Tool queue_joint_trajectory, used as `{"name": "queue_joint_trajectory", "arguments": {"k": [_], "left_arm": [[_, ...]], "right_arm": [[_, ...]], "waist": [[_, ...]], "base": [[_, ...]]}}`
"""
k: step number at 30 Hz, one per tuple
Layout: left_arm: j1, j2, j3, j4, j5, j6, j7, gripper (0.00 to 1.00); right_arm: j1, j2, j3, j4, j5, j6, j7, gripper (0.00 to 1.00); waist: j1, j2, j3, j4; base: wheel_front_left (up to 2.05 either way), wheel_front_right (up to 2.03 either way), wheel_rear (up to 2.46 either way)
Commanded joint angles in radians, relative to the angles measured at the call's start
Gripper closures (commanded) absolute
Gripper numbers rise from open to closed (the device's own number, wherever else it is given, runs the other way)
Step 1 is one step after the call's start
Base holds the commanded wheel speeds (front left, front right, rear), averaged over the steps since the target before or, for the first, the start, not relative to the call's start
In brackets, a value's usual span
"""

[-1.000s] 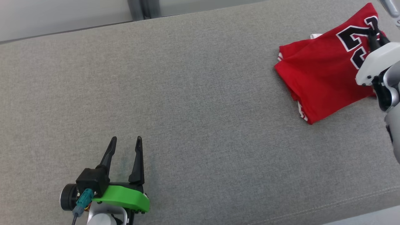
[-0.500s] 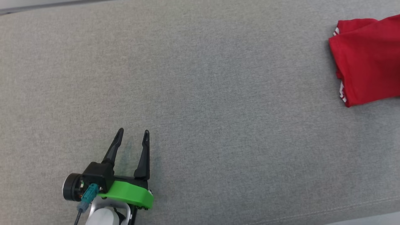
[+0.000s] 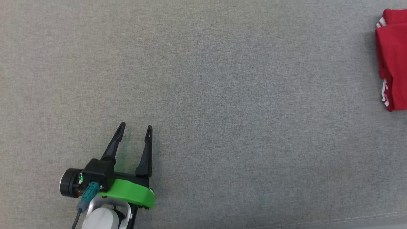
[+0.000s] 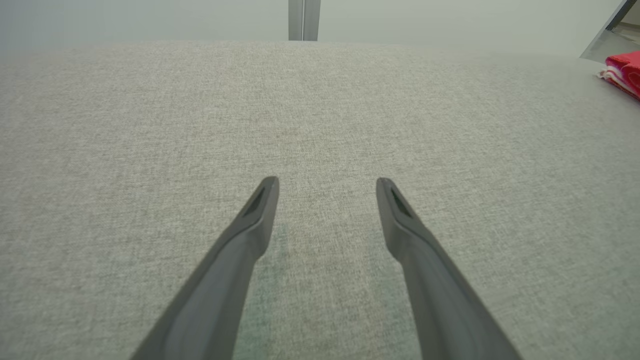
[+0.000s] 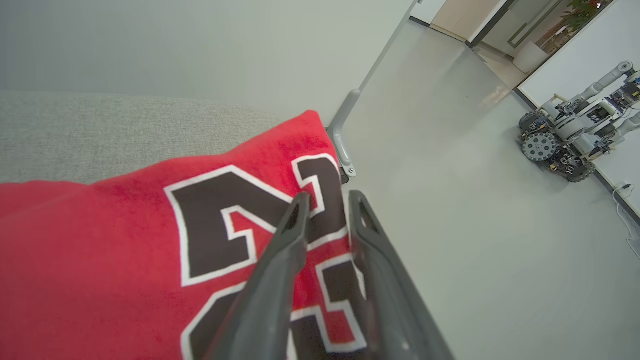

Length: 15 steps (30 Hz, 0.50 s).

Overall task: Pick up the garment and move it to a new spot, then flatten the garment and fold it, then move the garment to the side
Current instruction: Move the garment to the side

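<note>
Grey woven fabric covers the whole top of the table (image 3: pixel 222 79), with a stitched seam running along its near edge. Most of the cloth top is bare.

Red and folded, the garment (image 3: pixel 394 63) lies flat by the table's right edge, well apart from the left gripper. It is a sports jersey with white striped trim along its left side. In the right wrist view the garment (image 5: pixel 100 250) shows large black numerals outlined in white. One of its corners reaches a corner of the table, just beside a grey metal leg (image 5: pixel 342 130). In the left wrist view the garment (image 4: pixel 625 72) is a small red and white shape at the far right.

Near the table's front left, the left gripper (image 3: pixel 136 126) hangs low over the bare fabric. It has a bright green housing (image 3: pixel 127 194) and a teal cable plug (image 3: pixel 89 194) at its base. Its two dark fingers (image 4: pixel 240 260) are spread wide apart and hold nothing.

Over the printed numerals sits the right gripper (image 5: pixel 329 196). Its fingers (image 5: pixel 270 280) are partly open, with only a narrow strip of jersey showing between them. They do not pinch the cloth but hang above it.

Beyond the table in the right wrist view lies a pale smooth floor (image 5: pixel 450 225). On it, far off by a wall, stands another wheeled robot (image 5: pixel 565 140) with grey arms
</note>
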Motion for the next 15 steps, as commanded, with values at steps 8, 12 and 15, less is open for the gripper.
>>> {"name": "queue_joint_trajectory", "arguments": {"k": [8,12,15], "left_arm": [[-0.017,0.014,-0.004,-0.010,0.004,0.013,0.008,0.00],[-0.015,0.015,-0.003,-0.005,-0.004,0.015,0.006,0.00],[-0.016,0.017,0.003,0.002,-0.010,0.018,0.001,0.00]], "right_arm": [[0.018,0.072,-0.102,-0.035,-0.130,-0.001,-0.079,0.00],[0.018,0.121,-0.112,-0.044,-0.152,-0.001,-0.113,0.00],[0.006,0.155,-0.090,-0.043,-0.136,-0.001,-0.134,0.00]], "waist": [[0.0000,0.0000,0.008,-0.012],[0.0000,0.0000,-0.008,-0.026],[0.0000,0.0000,-0.031,-0.036]], "base": [[0.00,0.00,0.00],[0.00,0.00,0.00],[0.00,0.00,0.00]]}}
